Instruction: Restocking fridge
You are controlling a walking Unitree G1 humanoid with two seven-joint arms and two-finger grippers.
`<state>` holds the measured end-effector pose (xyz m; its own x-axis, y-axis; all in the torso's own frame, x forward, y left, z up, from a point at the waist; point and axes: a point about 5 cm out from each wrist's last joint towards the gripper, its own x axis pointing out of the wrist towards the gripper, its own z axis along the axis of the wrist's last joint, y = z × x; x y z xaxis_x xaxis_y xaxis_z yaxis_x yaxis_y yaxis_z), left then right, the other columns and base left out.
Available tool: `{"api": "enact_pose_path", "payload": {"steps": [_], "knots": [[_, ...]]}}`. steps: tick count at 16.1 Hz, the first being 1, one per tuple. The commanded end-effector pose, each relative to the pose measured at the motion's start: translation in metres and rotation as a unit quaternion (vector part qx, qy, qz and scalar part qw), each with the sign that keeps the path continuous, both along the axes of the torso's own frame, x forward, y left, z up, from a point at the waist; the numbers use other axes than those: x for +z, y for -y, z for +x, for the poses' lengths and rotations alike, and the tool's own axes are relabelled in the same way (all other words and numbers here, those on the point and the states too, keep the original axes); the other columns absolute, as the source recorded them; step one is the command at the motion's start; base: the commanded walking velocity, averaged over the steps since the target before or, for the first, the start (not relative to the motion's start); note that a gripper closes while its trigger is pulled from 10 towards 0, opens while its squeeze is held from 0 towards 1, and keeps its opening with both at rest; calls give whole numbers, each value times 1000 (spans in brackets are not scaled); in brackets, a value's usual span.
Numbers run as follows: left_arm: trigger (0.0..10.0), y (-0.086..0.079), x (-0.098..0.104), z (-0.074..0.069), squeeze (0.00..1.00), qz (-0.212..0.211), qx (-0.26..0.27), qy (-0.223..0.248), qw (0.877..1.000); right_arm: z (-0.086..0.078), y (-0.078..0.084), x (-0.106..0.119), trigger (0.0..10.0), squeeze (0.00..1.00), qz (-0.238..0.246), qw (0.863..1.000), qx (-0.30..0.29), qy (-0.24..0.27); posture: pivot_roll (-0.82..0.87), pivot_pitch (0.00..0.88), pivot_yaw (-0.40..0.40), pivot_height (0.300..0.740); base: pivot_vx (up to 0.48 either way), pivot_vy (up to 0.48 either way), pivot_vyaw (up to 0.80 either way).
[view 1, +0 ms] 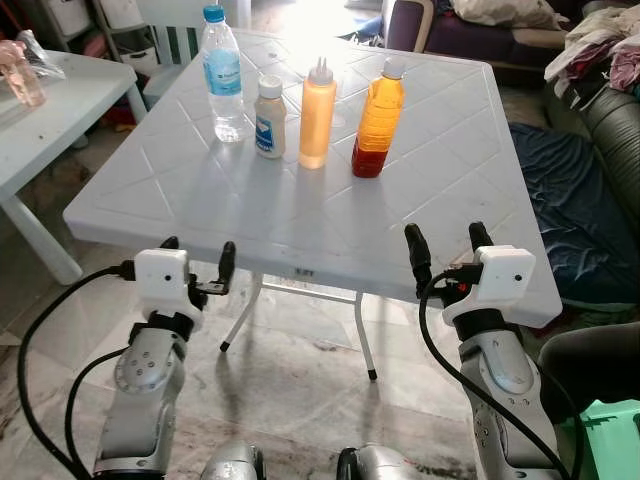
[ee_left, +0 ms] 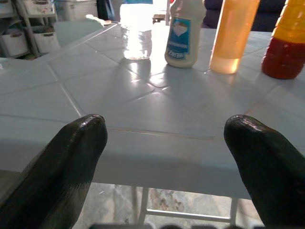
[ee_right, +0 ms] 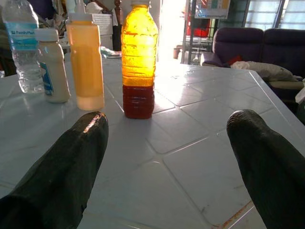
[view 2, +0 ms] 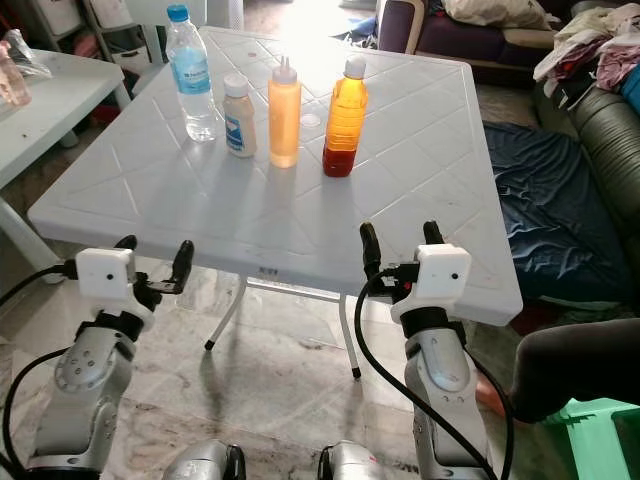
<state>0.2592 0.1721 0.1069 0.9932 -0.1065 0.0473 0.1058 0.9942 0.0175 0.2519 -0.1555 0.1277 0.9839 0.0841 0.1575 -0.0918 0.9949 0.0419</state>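
Four containers stand in a row on the near half of a white plastic table: a clear water bottle with a blue cap, a small white mayonnaise bottle, an orange squeeze bottle, and a bottle of orange liquid with a red layer at its base. My left gripper is open at the table's near left edge, holding nothing. My right gripper is open just over the near right edge, also holding nothing. The red-based bottle stands ahead of its fingers.
A second white table stands at the left with a pink item on it. A dark sofa with clothes and a blue cloth lie to the right. A green object sits at the lower right. Folding legs show under the table.
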Motion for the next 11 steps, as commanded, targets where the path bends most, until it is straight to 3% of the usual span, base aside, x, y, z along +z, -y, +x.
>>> {"api": "enact_pose_path", "payload": {"steps": [1, 10, 11], "knots": [[10000, 2, 2, 3, 0, 0, -4, 5, 1000, 1, 2, 8, 10000, 0, -7, 1000, -3, 15, 50, 60, -42, 740, 311, 0, 0], [10000, 7, 3, 7, 0, -3, -9, 8, 1000, 2, 3, 9, 10000, 0, -23, 999, 8, 24, 46, 64, -43, 740, 383, 0, 0], [10000, 8, 3, 7, 0, -2, -10, 8, 1000, 2, 3, 9, 10000, 0, -23, 999, 8, 23, 46, 64, -43, 740, 405, 0, 606]]}}
